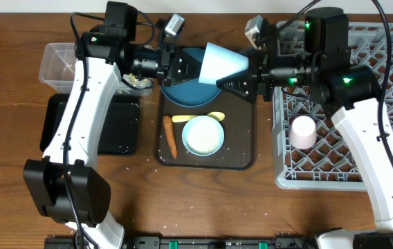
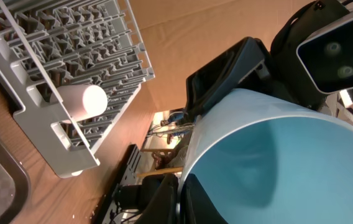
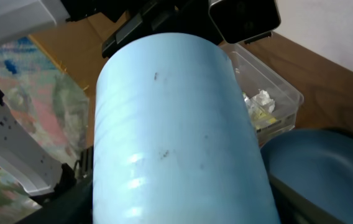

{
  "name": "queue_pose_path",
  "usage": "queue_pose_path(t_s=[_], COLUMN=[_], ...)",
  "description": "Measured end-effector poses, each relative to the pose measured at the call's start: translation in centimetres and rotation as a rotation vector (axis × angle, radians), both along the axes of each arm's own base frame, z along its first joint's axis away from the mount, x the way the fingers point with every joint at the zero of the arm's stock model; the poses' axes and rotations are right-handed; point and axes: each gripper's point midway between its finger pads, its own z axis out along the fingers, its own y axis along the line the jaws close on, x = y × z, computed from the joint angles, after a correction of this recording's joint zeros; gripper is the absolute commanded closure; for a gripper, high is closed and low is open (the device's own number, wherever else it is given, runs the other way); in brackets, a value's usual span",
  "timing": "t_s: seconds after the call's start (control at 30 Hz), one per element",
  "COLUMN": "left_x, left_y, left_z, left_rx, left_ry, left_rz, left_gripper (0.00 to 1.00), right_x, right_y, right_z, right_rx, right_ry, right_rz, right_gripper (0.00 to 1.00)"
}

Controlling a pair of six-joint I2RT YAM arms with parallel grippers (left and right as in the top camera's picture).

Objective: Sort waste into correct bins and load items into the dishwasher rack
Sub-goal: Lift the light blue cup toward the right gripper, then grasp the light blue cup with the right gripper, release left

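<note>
Two grippers are seen at one object, so a handover toward the rack is judged to be the step in hand.

To do it well:
- the left gripper [image 1: 191, 69] should be released only once a firm hold by the right is confirmed
- the left finger inside the mouth should be drawn straight back along the cup's axis, so the rim is not snagged
- the cup should be carried clear of the rack's upright pegs and set mouth down

The left arm is extended rightward with its forearm about level. Its jaws are clamped on the rim of the light blue plastic cup [image 1: 221, 62], one finger inside and one outside as seen in the left wrist view. The cup is held on its side in the air, mouth to the left and base to the right, above the dark blue round plate [image 1: 183, 95] at the back of the dark brown serving tray [image 1: 241, 158].

The right gripper [image 1: 243, 75] is set around the base end, with fingers either side of the body; whether they press on it cannot be told. The right arm is reached leftward from over the large grey plastic dishwasher rack [image 1: 390, 69], where a pale pink cup [image 1: 302, 131] lies.
</note>
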Motion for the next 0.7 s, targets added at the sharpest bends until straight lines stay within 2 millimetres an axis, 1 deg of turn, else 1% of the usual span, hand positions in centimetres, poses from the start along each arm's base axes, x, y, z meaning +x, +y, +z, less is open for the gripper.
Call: queue_pose_path(t_s=[0.03, 0.13, 0.2, 0.4, 0.7], left_x=[0.03, 0.05, 0.05, 0.06, 0.09], left_y=[0.02, 0.02, 0.02, 0.0, -0.12], left_z=[0.01, 0.01, 0.02, -0.02, -0.27], left_rx=[-0.001, -0.001, -0.001, 0.001, 0.015], left_ry=[-0.003, -0.004, -0.005, -0.009, -0.016], left_rz=[0.001, 0.001, 0.001, 0.0, 0.002], left_gripper=[0.94, 0.93, 0.93, 0.87, 0.88], right_x=[-0.01, 0.03, 0.08, 0.27, 0.69], right_y=[0.01, 0.03, 0.03, 0.05, -0.35], right_z=[0.02, 0.11, 0.18, 0.32, 0.28], right_rx=[0.001, 0.003, 0.004, 0.006, 0.003], right_ry=[-0.003, -0.01, -0.015, -0.03, -0.035], right_rz=[0.002, 0.003, 0.003, 0.0, -0.016], right_gripper=[0.38, 0.44, 0.45, 0.46, 0.47])
